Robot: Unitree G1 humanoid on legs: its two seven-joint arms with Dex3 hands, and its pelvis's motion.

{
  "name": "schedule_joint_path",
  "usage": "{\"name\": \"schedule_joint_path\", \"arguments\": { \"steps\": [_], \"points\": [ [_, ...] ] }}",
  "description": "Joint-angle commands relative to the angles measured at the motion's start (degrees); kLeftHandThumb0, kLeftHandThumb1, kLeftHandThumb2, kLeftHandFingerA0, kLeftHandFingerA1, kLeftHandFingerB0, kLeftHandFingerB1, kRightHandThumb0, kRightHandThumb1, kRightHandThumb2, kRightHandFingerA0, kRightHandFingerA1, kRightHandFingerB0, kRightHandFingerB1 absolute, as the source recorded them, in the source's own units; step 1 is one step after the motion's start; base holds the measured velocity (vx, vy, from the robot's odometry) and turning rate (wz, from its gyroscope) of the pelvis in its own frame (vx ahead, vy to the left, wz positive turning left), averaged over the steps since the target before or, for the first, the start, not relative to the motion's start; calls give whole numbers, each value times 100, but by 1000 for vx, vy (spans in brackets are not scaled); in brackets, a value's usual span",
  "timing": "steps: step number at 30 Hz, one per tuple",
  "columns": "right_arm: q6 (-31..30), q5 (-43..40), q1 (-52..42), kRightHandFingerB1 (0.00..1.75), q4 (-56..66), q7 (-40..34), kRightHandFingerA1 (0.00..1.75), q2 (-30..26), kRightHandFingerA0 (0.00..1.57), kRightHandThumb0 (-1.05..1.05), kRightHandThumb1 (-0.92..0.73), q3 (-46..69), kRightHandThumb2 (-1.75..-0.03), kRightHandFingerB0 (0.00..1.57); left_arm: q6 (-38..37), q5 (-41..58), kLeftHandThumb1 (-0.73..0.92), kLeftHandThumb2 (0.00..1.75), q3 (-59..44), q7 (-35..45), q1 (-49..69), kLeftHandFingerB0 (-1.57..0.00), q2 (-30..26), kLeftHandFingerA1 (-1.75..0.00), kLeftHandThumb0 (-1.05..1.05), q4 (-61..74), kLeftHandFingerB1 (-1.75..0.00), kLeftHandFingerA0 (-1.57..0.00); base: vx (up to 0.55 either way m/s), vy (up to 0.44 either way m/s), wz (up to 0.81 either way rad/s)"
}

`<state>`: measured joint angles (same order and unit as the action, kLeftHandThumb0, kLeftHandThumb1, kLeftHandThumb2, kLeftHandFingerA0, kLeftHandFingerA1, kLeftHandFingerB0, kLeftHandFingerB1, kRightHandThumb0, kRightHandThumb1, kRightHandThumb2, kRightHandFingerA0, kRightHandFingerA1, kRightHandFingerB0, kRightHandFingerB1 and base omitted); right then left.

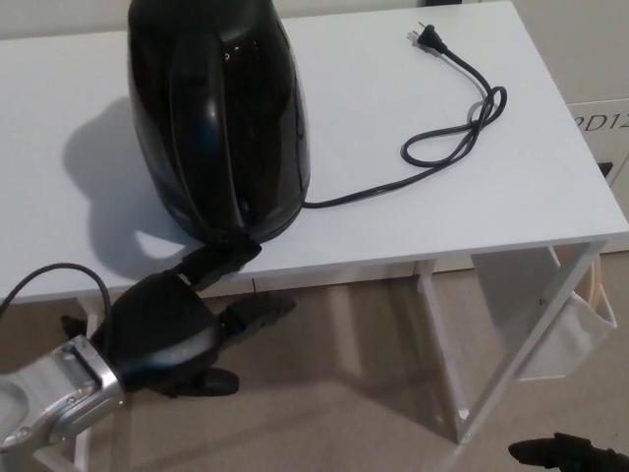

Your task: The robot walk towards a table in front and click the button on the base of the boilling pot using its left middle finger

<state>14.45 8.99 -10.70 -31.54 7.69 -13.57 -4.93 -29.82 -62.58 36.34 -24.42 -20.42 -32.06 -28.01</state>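
Observation:
A glossy black kettle (pixel 218 113) stands on the white table (pixel 393 128), its handle facing me and its base close to the front edge. My left hand (pixel 172 329) is just in front of and below that edge. It is open, fingers spread: one finger (pixel 218 260) reaches up to the front of the kettle's base, another (pixel 257 308) points right under the table edge. The button itself is hidden behind the finger. A dark bit of my right hand (pixel 565 454) shows at the bottom right corner; its fingers cannot be made out.
The kettle's black power cord (pixel 447 138) loops across the table to an unplugged plug (pixel 428 39) at the far right. A white fabric bin (pixel 555 310) hangs beside the table's right leg (pixel 511 354). Beige carpet lies below.

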Motion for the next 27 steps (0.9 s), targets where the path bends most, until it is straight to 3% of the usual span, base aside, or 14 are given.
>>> {"name": "schedule_joint_path", "arguments": {
  "steps": [1, 27],
  "points": [
    [-65, 12, -3, 46, 1, 5, 51, -36, 66, -29, -65, -2, -59, 55, 81, -54, 91, 73, 35, -15, 71, -12, -105, -31, -78, -66, -26, -28, 0, 0, 0],
    [-123, -32, 60, 47, 12, 40, 52, -115, 67, -30, -65, 61, -59, 56, 38, 99, 92, 71, 231, 0, 173, -11, 81, -30, -78, -467, -24, -27, 0, 0, 0]
  ]
}}
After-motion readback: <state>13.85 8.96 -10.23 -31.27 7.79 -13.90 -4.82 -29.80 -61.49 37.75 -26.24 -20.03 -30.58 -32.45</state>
